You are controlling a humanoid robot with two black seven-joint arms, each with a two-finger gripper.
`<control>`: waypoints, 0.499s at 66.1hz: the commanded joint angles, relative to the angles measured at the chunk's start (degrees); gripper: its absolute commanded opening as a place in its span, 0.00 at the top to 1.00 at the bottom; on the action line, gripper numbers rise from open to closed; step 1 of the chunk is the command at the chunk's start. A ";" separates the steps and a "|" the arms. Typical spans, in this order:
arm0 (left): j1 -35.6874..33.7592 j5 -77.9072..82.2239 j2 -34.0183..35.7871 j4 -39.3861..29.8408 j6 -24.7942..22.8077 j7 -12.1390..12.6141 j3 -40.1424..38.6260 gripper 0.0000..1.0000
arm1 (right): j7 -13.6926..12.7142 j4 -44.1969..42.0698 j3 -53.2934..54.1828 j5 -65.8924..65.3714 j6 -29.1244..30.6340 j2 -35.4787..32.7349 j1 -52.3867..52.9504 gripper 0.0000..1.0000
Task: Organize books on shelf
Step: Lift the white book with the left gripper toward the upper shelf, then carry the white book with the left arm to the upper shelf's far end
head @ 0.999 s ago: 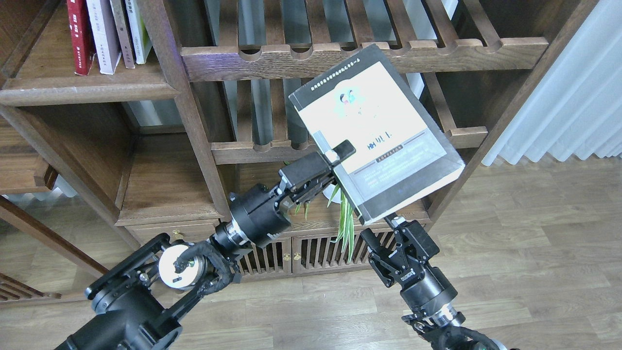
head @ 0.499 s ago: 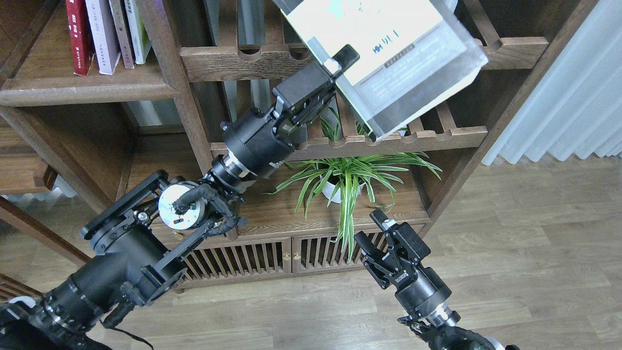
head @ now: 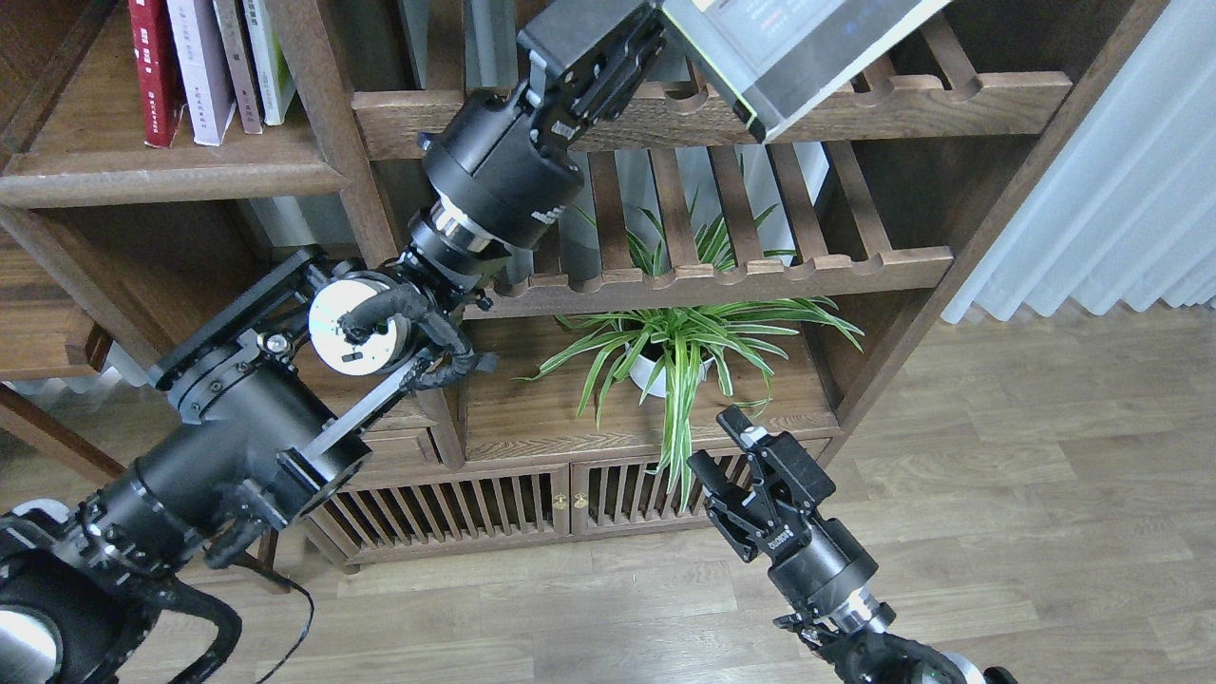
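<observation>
The thick gray-and-white book is cut off by the top edge of the frame; the left gripper is clamped on its left side, fingertips mostly hidden. At lower center the right gripper is seen spread open, empty. At upper left a red book and a lavender book are stood on the plank shelf. A potted plant and wood floor are seen below.

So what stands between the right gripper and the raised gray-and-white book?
In the head view, a potted plant and a slatted rack lie between the right gripper and the gray-and-white book.

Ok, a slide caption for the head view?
Left pincer lifts the thick book high; right pincer waits open.
</observation>
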 commanded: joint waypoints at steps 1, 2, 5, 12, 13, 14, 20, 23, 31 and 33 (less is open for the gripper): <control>-2.39 -0.17 0.00 0.00 0.01 -0.42 -1.27 0.97 | 0.00 -0.03 -0.05 -0.39 -0.08 0.00 0.39 0.13; -3.00 -0.26 0.00 0.00 0.01 -0.77 -1.62 0.97 | 0.00 -0.12 -0.05 -0.39 -0.17 0.00 0.56 0.13; -4.15 -0.35 0.00 0.00 0.01 -1.56 -2.07 0.97 | 0.00 -0.03 -0.05 -0.39 -0.35 0.00 0.91 0.13; -7.48 -0.52 0.00 0.00 0.01 -2.27 -3.99 0.97 | 0.00 -0.12 -0.05 -0.39 -0.70 0.00 1.53 0.13; -7.58 -0.52 0.00 0.00 0.01 -2.27 -4.17 0.97 | 0.00 -0.12 -0.05 -0.39 -0.70 0.00 1.62 0.13; -7.75 -0.52 0.00 0.00 0.01 -2.27 -4.44 0.97 | 0.00 -0.12 -0.05 -0.39 -0.79 0.00 1.70 0.13; -8.28 -0.52 0.00 0.00 0.01 -2.27 -6.28 0.97 | 0.00 -0.12 -0.05 -0.39 -0.79 0.00 2.06 0.13; -8.89 -0.52 0.00 -0.09 0.01 -2.18 -7.25 0.97 | 0.00 -0.12 -0.05 -0.39 -0.79 0.00 2.14 0.13; -11.18 -0.52 0.00 0.00 0.01 -2.09 -9.97 0.98 | 0.00 -0.12 0.04 -0.39 -0.79 0.00 2.23 0.13; -12.06 -0.52 0.00 -0.09 0.01 -2.09 -11.03 0.98 | 0.00 -0.12 0.04 -0.39 -0.79 0.00 2.23 0.13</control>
